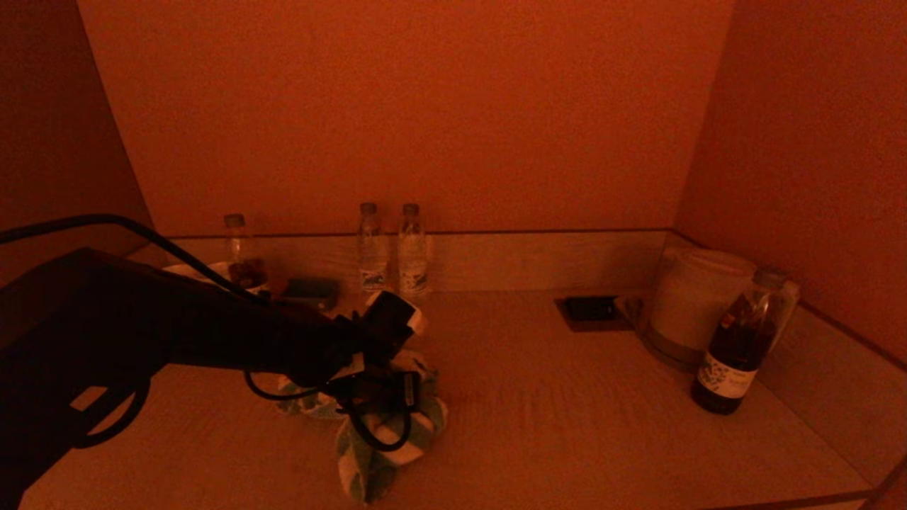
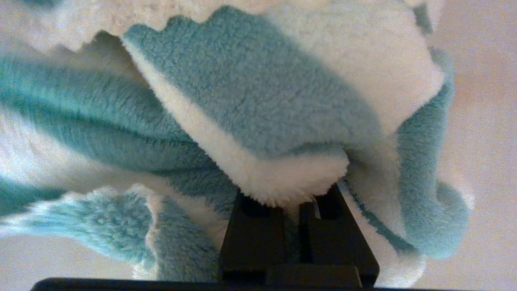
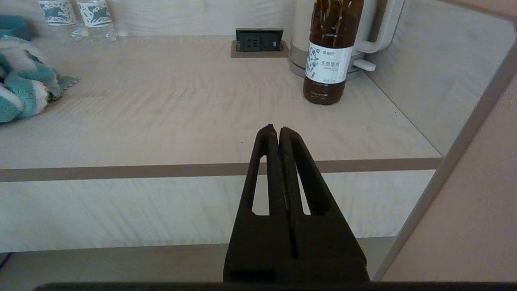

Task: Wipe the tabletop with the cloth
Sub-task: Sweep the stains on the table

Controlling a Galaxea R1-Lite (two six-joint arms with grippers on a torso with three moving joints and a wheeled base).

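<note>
A fluffy teal and white cloth (image 1: 386, 446) lies bunched on the pale wooden tabletop (image 1: 567, 418), left of centre. My left gripper (image 1: 386, 400) is down on it and shut on a fold of the cloth (image 2: 282, 121); its fingertips are buried in the fabric (image 2: 291, 198). My right gripper (image 3: 275, 129) is shut and empty, held off the table's front edge, out of the head view. The cloth also shows far off in the right wrist view (image 3: 24, 89).
Two water bottles (image 1: 393, 248) and a third bottle (image 1: 241, 248) stand along the back wall beside a bowl (image 1: 195, 273). A dark tea bottle (image 1: 740, 340) and a white kettle (image 1: 691, 297) stand at the right. A power socket (image 1: 592, 310) is set into the top.
</note>
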